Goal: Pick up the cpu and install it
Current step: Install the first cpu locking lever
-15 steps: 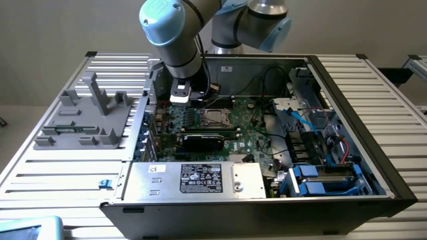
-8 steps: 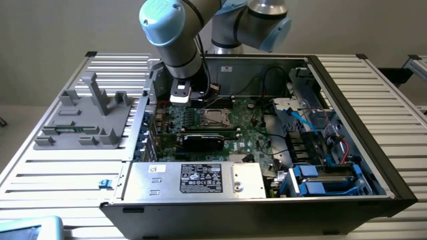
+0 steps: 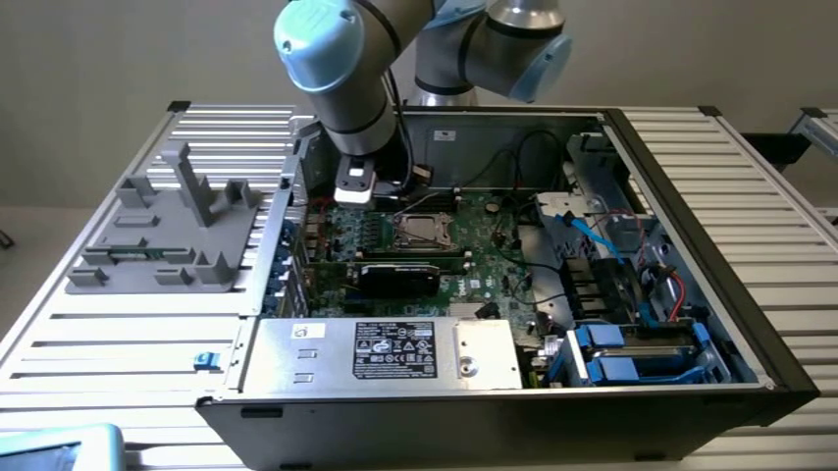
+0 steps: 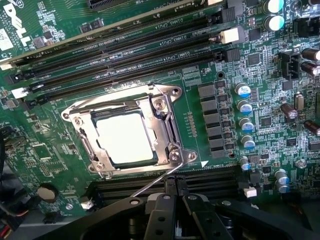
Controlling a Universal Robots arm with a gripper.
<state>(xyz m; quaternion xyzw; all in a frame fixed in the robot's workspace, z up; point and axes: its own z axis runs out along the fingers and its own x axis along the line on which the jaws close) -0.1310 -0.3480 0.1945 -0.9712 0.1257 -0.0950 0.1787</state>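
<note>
over the green motherboard (image 4: 197, 82) inside the open computer case (image 3: 524, 427), the gripper (image 4: 176, 192) hangs with fingers pressed together and empty, the cpu (image 4: 124, 139) seated in the metal-framed socket (image 4: 162, 125).

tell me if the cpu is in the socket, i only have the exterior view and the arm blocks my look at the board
Observer: Yes. In the wrist view the cpu lies flat inside the metal frame, shiny top up.
Operator: gripper holding anything
Observer: No. The gripper is shut with nothing between its fingertips, and it sits beside that frame, not on the cpu.
Operator: lever latched
Observer: A thin wire lever slants from the frame's corner past the fingertips. I can't tell whether it is latched.
</note>
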